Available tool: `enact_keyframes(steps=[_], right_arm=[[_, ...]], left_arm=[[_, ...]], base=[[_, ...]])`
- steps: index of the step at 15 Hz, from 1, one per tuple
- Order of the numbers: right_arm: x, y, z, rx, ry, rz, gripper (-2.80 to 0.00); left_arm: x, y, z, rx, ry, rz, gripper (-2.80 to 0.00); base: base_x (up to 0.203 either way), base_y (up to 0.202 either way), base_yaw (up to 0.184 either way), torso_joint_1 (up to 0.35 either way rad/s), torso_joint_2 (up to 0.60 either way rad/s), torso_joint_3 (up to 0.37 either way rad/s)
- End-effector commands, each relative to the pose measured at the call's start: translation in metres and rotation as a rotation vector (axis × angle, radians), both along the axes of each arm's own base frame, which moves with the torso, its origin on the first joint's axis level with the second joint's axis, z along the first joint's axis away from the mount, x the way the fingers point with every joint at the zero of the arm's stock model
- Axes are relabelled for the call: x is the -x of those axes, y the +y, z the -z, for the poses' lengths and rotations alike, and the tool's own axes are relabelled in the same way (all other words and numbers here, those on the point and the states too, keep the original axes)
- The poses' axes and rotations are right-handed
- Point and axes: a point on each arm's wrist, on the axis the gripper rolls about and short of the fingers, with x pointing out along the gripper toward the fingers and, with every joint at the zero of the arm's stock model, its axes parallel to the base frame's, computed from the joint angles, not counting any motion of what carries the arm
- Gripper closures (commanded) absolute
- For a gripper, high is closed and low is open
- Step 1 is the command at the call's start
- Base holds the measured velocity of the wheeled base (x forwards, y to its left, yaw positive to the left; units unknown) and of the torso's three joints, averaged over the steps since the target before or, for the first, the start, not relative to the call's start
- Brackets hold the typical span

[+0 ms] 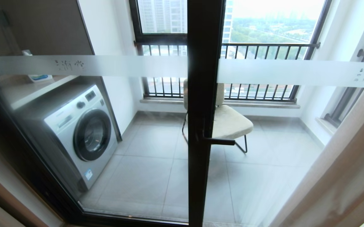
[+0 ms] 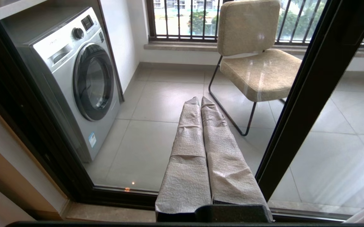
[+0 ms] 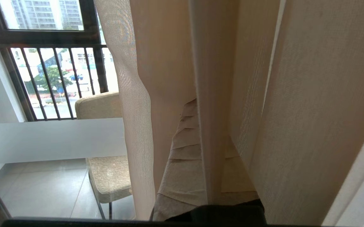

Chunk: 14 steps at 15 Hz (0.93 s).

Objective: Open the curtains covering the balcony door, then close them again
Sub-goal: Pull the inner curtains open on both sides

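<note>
Head view. 1 balcony door (image 1: 204,126): 2 glass panels meeting at a dark vertical frame in mid-picture, lever handle (image 1: 215,140) on that frame, frosted band (image 1: 106,65) running across both panes. Glass almost wholly uncovered. Curtains (image 1: 343,176): cream fabric gathered along the door's right edge, slanting up from the lower right corner. Seen through the glass: 1 washing machine (image 1: 81,132) at the balcony's left wall, 1 beige chair (image 1: 229,121) mid-floor, railed window (image 1: 232,47) behind. Neither arm shows here.

Left wrist view. Left gripper (image 2: 201,99): 2 cloth-wrapped fingers (image 2: 188,151) pressed together, closed on nothing, pointing at the door's lower glass beside its dark centre frame. No curtain near it. Judged parked.

Right wrist view. Right gripper (image 3: 190,110): wrapped fingers closed, buried among hanging pleats; 1 fold of the thick layer drapes across them, so whether fabric is actually pinched cannot be told. Sheer edge (image 3: 137,126) hangs on the glass side of the fingers, opaque cream folds on the other side.

Governing relation: the curtains' long axis is vertical, the stack lies at the door's right edge, and the right gripper is already within it; the left is well apart. Judgement: opening looks done; closing calls for the right arm to carry the folds toward the door's left edge.
</note>
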Motion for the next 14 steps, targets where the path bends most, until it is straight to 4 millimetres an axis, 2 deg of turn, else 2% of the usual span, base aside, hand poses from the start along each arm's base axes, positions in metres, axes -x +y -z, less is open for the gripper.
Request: enact_keyframes(steps=[1, 14], right_arm=[[0.0011, -0.0019, 0.0006, 0.000, 0.002, 0.015, 0.00], [0.0013, -0.0025, 0.0063, -0.005, 0.018, 0.018, 0.00]], left_arm=[[0.0000, 0.0000, 0.0000, 0.000, 0.000, -0.001, 0.00], [0.0000, 0.0000, 0.0000, 0.000, 0.000, -0.001, 0.00]], base=[[0.000, -0.191, 0.003, 0.004, 0.00, 0.002], [0.000, -0.190, 0.001, 0.001, 0.00, 0.003]])
